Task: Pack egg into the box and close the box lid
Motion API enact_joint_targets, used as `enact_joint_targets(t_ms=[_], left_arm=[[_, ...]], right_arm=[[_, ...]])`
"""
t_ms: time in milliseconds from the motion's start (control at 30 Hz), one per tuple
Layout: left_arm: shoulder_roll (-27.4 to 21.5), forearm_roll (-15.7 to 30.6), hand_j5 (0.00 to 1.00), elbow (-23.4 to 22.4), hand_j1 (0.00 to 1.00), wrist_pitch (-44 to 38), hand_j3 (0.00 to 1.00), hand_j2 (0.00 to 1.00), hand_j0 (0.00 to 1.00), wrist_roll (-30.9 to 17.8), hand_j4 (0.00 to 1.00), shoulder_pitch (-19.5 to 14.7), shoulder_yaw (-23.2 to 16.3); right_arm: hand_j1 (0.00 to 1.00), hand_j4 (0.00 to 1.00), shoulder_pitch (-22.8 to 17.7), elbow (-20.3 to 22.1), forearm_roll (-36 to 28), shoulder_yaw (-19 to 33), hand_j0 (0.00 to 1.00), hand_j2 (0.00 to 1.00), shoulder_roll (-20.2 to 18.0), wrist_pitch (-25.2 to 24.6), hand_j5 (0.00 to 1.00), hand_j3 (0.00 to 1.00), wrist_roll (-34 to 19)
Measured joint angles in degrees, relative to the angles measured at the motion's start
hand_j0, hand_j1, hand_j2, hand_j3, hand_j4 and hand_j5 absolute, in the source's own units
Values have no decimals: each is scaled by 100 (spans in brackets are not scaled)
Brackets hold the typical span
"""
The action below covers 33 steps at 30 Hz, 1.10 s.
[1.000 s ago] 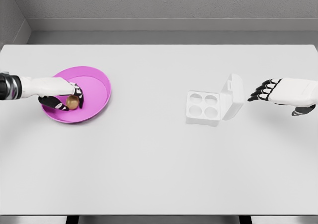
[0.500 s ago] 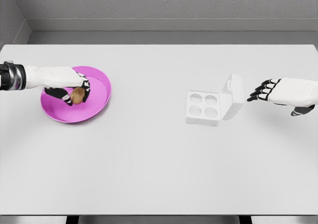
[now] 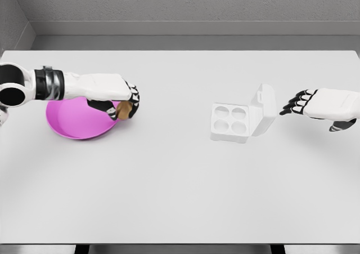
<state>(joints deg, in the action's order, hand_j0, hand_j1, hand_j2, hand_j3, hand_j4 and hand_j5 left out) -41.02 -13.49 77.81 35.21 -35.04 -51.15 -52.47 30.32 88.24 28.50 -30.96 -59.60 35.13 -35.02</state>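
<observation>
My left hand [image 3: 121, 103] is shut on a brown egg [image 3: 124, 110] and hangs over the right rim of the pink bowl [image 3: 73, 121]. The white egg box [image 3: 230, 122] lies right of the table's middle, its four cups bare and its lid [image 3: 263, 108] standing up on the right side. Just right of that lid my right hand [image 3: 298, 103] hovers with fingers relaxed and holding nothing.
A white table [image 3: 180, 186] carries everything, with a grey wall behind its far edge. The pink bowl holds nothing else that I can see.
The left hand has lifted the egg out of the pink bowl and carried it right, to the bowl's right rim. The right hand and the box have stayed put.
</observation>
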Motion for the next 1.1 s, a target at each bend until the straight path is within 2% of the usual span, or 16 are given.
enact_joint_targets(t_ms=[733,1100], left_arm=[[1604,-64,33,-462,33,-2,33,33,33,-1,33,-308,-18],[2829,-256,33,-1690,33,7,33,33,33,-6,33,-545,-40]], right_arm=[[100,100,9,7,0,0,100,100,-7,0,100,100,0],[100,100,9,41,-1,0,100,100,-8,0,100,100,0]])
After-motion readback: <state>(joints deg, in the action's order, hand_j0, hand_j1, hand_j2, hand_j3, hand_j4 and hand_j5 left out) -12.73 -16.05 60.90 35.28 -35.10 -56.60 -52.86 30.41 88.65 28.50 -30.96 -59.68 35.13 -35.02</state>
